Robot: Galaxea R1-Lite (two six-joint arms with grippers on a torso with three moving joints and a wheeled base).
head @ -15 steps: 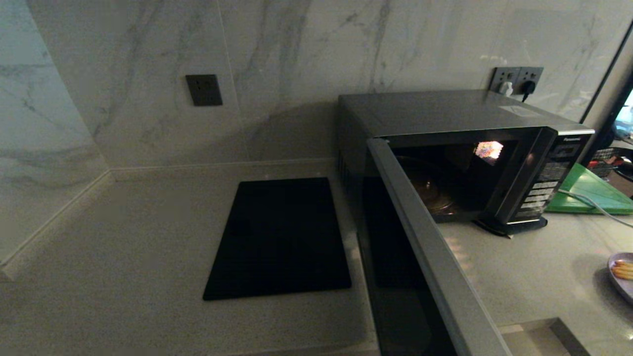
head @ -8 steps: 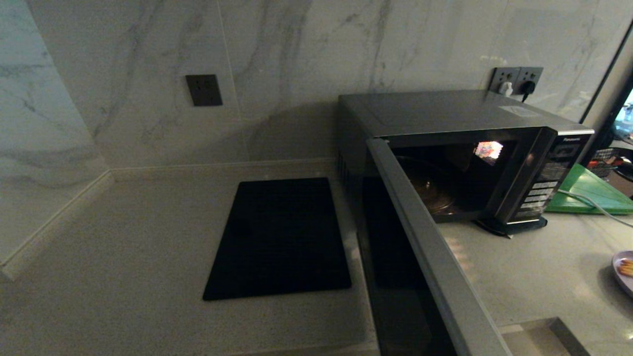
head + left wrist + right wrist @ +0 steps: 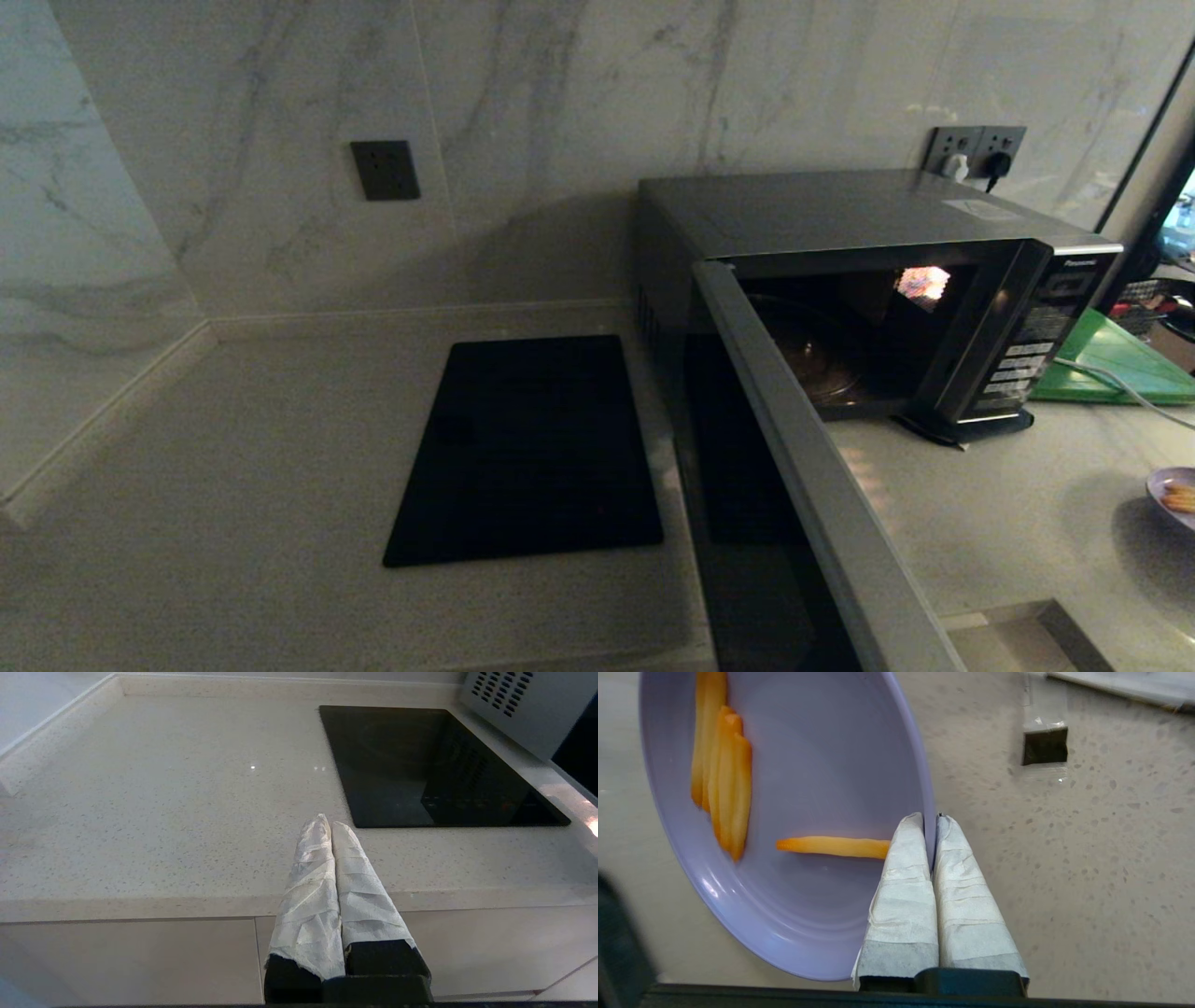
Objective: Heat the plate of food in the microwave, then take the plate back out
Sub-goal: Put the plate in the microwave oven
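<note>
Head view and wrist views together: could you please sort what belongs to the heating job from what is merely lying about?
Job:
- small lavender plate of orange food sticks, rim pinched by the shut right gripper
- silver-grey microwave, door open

Lying about:
- flat black rectangular panel
- green board
- dark wall sockets
- left gripper, shut, parked before the counter edge

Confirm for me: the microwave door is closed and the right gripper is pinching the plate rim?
Not quite. The head view shows the microwave door swung open. The rest holds: the right gripper is shut on the rim of the plate of food.
</note>
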